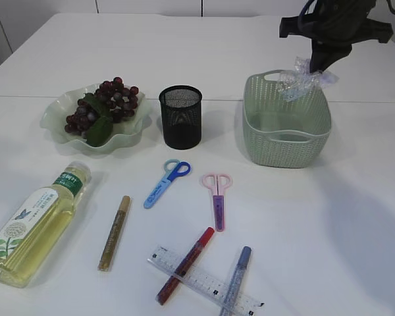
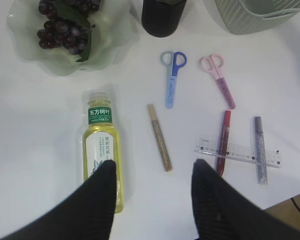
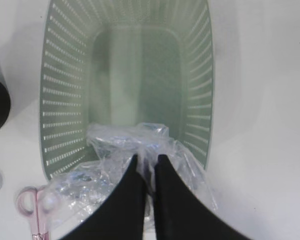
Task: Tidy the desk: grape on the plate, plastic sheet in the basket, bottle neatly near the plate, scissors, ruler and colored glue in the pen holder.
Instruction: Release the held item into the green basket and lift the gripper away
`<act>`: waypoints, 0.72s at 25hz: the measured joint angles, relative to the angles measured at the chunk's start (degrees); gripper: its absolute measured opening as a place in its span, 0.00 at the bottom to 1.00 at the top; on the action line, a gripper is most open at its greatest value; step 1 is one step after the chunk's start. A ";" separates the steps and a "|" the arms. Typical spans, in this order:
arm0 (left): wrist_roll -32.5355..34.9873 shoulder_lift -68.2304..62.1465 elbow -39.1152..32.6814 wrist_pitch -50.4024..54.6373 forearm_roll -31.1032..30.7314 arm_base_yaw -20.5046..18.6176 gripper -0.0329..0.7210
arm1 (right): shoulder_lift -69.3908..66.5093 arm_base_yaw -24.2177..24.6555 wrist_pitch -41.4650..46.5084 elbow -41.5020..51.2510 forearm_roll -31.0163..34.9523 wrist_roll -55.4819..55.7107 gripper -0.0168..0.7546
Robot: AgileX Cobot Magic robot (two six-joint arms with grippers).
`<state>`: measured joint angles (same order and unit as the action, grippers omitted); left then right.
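Exterior: the right gripper (image 1: 307, 69) pinches a crinkled clear plastic sheet (image 1: 303, 82) over the woven green basket (image 1: 286, 141). Glossy grapes (image 1: 105, 105) lie on a wavy plate (image 1: 56, 118) beside a black mesh holder (image 1: 180, 117).

Left wrist: the left gripper (image 2: 152, 172) hangs open above a bottle (image 2: 102, 150).

Right wrist: jaws clamp the sheet (image 3: 115, 172).

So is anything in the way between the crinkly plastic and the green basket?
Nothing visible. The right gripper is shut on the plastic sheet and holds it above the basket. The basket's inside looks empty, and its open top faces the sheet. The pen holder stands apart, to the side.
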<state>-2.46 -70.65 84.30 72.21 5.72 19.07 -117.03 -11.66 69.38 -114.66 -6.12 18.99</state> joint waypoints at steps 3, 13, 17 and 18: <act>0.00 0.00 0.00 0.00 0.54 0.00 0.52 | 0.00 0.09 -0.76 0.00 0.00 -0.08 0.06; 0.00 0.00 0.00 0.00 1.59 0.00 0.52 | -1.68 0.09 -2.04 0.00 0.00 -0.08 0.06; 0.00 0.00 0.00 0.00 1.59 0.00 0.52 | -1.93 0.09 -2.26 0.00 0.00 -0.08 0.06; 0.00 0.00 0.00 0.00 1.59 0.00 0.52 | -2.04 0.09 -2.39 0.00 0.00 -0.08 0.06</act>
<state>-2.46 -70.65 84.30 72.21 7.31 19.07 -119.07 -11.57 66.99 -114.66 -6.12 18.91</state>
